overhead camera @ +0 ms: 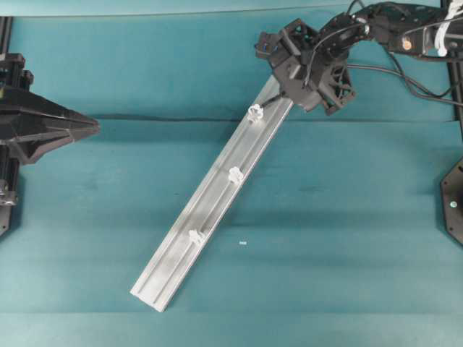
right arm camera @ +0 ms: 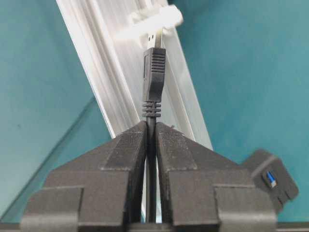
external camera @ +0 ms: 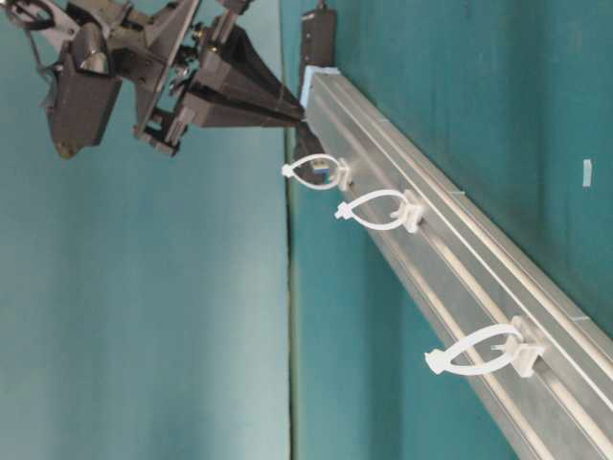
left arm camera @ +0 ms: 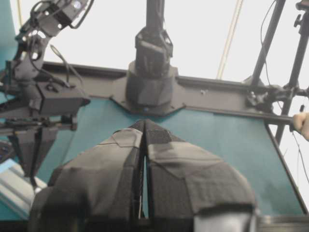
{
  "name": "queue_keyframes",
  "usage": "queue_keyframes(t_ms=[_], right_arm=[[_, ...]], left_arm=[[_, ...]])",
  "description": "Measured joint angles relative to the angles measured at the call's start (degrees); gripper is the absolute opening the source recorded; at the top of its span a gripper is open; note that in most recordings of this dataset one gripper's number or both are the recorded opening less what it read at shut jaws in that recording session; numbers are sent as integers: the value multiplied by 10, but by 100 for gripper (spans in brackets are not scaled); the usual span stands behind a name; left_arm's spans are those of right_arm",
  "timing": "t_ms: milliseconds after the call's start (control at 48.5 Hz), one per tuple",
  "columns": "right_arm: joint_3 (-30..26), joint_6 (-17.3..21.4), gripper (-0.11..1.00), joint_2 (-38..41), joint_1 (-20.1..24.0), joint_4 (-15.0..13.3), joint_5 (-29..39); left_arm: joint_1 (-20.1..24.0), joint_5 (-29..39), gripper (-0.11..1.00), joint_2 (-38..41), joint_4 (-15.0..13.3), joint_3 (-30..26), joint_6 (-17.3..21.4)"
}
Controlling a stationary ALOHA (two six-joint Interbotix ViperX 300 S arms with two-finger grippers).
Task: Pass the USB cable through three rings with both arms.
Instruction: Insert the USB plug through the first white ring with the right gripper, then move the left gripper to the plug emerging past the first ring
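Straight ahead of the right gripper (right arm camera: 150,145), clamped on the cable (right arm camera: 153,77), plug tip meets the first ring (right arm camera: 154,21).

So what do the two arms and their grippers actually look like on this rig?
Both are black. The left gripper has broad wedge-shaped fingers faced with dark, cloth-like tape. The right gripper has the same tapering taped fingers on an angular, skeletal frame, with loose black cables looping along its arm and a white fitting near the shoulder end.
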Motion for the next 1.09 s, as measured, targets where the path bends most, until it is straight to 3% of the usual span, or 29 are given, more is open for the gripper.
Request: queue_keyframes(t_ms=[495, 845, 1010, 1093], right_arm=[[-3, 0, 10, 11, 29, 23, -20], [-2, 0, 10, 11, 33, 53, -20], [-3, 0, 10, 11, 34, 58, -22], [-4, 0, 10, 11, 35, 58, -22]], left_arm=[[1, 1, -1, 29, 0, 0, -3], [11, 0, 1, 90, 0, -8, -40], [40, 6, 11, 117, 1, -11, -68], [57, 13, 26, 134, 0, -12, -89]])
